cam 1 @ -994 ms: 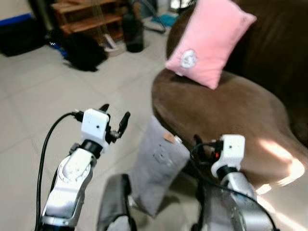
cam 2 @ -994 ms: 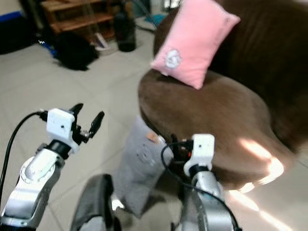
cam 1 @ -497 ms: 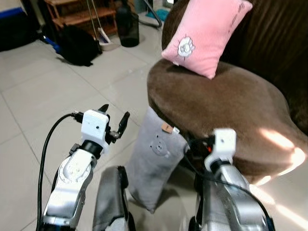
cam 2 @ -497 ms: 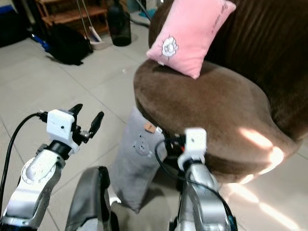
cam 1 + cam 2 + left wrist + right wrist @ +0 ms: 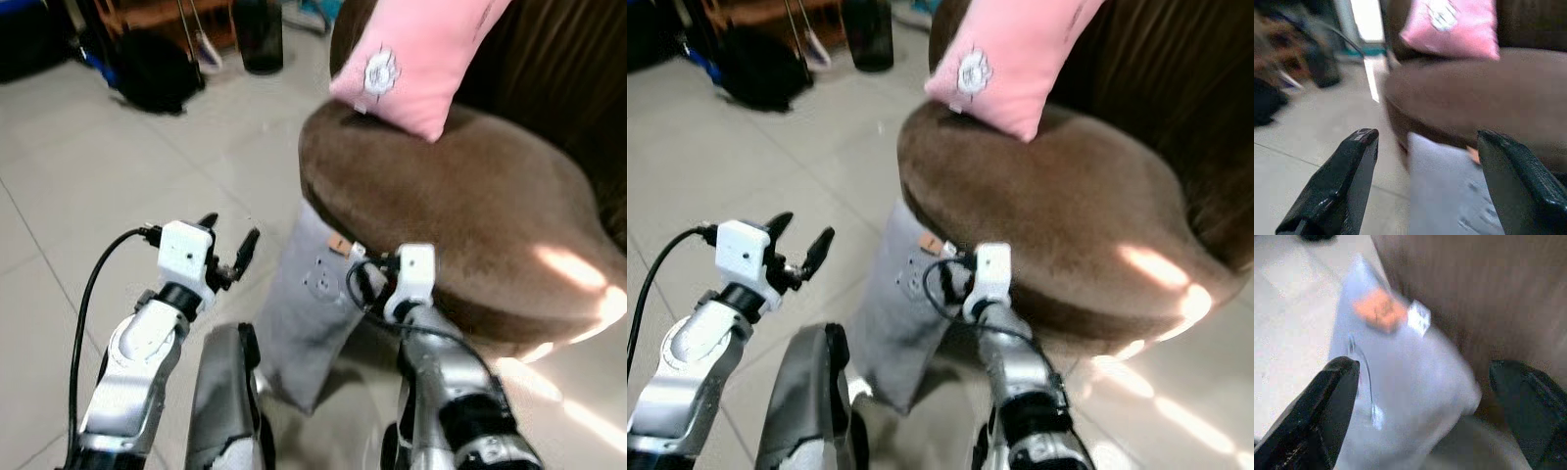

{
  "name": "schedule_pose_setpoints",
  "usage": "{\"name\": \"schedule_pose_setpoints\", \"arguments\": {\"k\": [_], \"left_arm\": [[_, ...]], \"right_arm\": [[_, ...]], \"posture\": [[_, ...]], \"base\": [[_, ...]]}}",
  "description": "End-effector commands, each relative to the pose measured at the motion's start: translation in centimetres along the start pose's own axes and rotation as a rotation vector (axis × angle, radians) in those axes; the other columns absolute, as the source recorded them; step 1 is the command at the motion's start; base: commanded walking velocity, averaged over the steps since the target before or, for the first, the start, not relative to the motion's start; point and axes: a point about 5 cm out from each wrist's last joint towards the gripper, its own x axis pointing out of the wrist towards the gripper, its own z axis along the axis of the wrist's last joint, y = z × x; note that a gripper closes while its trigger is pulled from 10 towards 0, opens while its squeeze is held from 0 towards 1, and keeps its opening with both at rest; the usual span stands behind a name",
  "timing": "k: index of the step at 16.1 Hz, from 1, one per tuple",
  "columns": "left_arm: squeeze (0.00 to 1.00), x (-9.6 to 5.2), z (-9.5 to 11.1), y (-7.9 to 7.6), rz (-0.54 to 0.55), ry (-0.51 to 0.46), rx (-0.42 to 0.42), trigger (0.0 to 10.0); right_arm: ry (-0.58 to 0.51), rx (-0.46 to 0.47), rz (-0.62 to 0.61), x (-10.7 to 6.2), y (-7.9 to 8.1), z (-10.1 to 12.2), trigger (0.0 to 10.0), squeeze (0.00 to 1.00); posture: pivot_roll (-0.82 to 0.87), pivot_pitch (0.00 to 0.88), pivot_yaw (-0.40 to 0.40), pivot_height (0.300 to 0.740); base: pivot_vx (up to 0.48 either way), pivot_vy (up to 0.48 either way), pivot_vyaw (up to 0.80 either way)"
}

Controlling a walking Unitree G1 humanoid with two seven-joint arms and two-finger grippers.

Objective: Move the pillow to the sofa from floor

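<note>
The grey pillow (image 5: 312,299) is standing on the floor (image 5: 108,166), leaning against the sofa (image 5: 460,215), so nothing is being lifted yet and the whole carry is left, as I judge it; the right gripper (image 5: 1425,406) is reaching with its fingers (image 5: 1312,418) spread wide, the pillow's upper part lying between them and just ahead, untouched as far as the blur lets me tell; the left gripper (image 5: 1422,181) is hovering released too, the pillow's top corner beyond its fingers (image 5: 1337,186); a pink pillow (image 5: 411,54) is already resting on the sofa.
</note>
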Motion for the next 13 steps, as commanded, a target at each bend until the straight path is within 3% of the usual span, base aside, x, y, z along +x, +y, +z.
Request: {"name": "schedule_pose_setpoints", "arguments": {"k": [1, 3, 4, 6, 8, 11, 13], "left_arm": [[0.00, -0.3, 0.8, -0.3, -0.069, -0.008, -0.016, 10.0], [0.00, -0.7, 1.3, -0.7, -0.150, -0.009, -0.036, 10.0], [0.00, -1.4, 1.6, -0.8, -0.178, -0.007, -0.050, 10.0], [0.00, -1.6, 1.6, -0.8, -0.181, -0.005, -0.055, 10.0], [0.00, -2.1, 2.0, -1.1, -0.214, 0.005, -0.087, 10.0], [0.00, -2.2, 2.2, -1.3, -0.225, 0.004, -0.099, 10.0], [0.00, -2.3, 2.4, -1.5, -0.249, 0.003, -0.108, 10.0]], "right_arm": [[0.015, 0.031, -0.009, 0.4, 0.1, -0.2, 10.0, 1.00], [0.023, 0.081, -0.039, 0.8, -0.1, -0.3, 10.0, 1.00], [-0.027, 0.197, -0.082, 0.9, -0.9, 0.3, 10.0, 1.00], [-0.046, 0.231, -0.087, 0.9, -1.1, 0.5, 10.0, 1.00], [-0.099, 0.304, -0.137, 1.2, -2.4, 1.5, 10.0, 1.00], [-0.112, 0.351, -0.123, 1.4, -2.5, 1.8, 10.0, 1.00], [-0.106, 0.397, -0.073, 1.6, -1.8, 1.7, 10.0, 1.00]], "posture": [[0.08, 0.226, 0.063, 0.465], [0.10, 0.249, 0.075, 0.465], [0.11, 0.261, 0.081, 0.465], [0.11, 0.264, 0.082, 0.465], [0.12, 0.280, 0.082, 0.465], [0.12, 0.281, 0.080, 0.465], [0.14, 0.288, 0.087, 0.465]], "base": [[0.000, 0.000, 0.00], [0.000, 0.000, 0.00], [0.000, 0.000, 0.00], [0.000, 0.000, 0.00], [0.000, 0.000, 0.00], [0.000, 0.000, 0.00], [0.000, 0.000, 0.00]]}}
